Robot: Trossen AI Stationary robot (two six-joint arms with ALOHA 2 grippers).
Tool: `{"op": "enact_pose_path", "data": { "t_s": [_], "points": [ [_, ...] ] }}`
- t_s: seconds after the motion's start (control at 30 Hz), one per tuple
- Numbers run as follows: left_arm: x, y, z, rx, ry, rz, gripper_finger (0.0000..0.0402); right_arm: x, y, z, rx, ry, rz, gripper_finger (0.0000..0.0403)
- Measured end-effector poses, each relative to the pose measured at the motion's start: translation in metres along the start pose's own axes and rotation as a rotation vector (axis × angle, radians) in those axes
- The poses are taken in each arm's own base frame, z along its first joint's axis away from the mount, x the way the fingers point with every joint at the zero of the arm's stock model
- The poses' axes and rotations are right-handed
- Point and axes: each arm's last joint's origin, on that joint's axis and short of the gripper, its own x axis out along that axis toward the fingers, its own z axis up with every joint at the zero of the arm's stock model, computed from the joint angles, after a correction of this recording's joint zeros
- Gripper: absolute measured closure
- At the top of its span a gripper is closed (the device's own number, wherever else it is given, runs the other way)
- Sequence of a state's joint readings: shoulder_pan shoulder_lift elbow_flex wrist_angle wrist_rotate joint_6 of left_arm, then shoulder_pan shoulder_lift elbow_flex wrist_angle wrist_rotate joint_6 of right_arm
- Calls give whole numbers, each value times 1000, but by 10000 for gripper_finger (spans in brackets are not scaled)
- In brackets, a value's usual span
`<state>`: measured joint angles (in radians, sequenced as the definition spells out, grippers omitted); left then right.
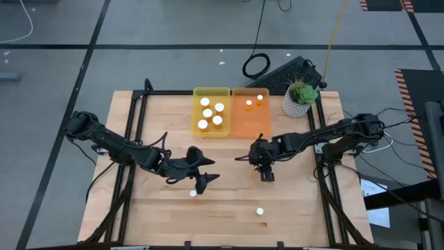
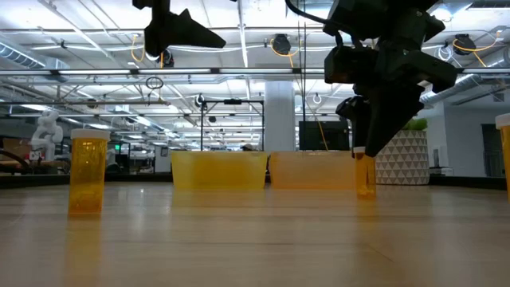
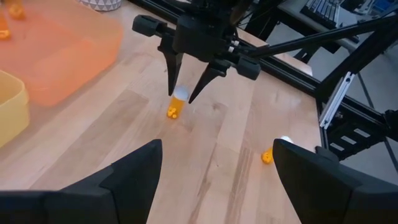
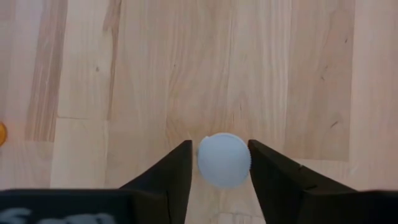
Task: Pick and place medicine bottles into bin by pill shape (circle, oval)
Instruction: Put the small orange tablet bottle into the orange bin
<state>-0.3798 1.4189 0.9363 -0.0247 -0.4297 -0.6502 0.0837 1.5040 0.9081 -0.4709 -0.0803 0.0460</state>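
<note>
White-capped bottle (image 4: 224,160) between right gripper (image 4: 219,163) fingers; no readable labels.

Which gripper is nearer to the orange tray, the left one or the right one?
Right. The right gripper is just in front of the orange tray, its fingers around a bottle. The left gripper is farther, in front of the yellow tray.

Two trays (image 1: 211,92) side by side behind three standing bottles (image 1: 260,211)

Open industrial lab: exposed ceiling trusses (image 2: 239,72), wooden workbench (image 1: 229,201), floor tape.
</note>
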Motion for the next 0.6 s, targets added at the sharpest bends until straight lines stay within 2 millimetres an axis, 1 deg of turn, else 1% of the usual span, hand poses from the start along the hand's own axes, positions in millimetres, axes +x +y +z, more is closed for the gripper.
{"op": "enact_pose_path", "data": {
  "t_s": [0.4,0.6],
  "points": [
    [0,0,0,1,3,1,92,-1,0,0,74,5,-1,276],
    [0,1,-1,4,8,5,92,-14,2,14,98,-9,0,277]
  ]
}}
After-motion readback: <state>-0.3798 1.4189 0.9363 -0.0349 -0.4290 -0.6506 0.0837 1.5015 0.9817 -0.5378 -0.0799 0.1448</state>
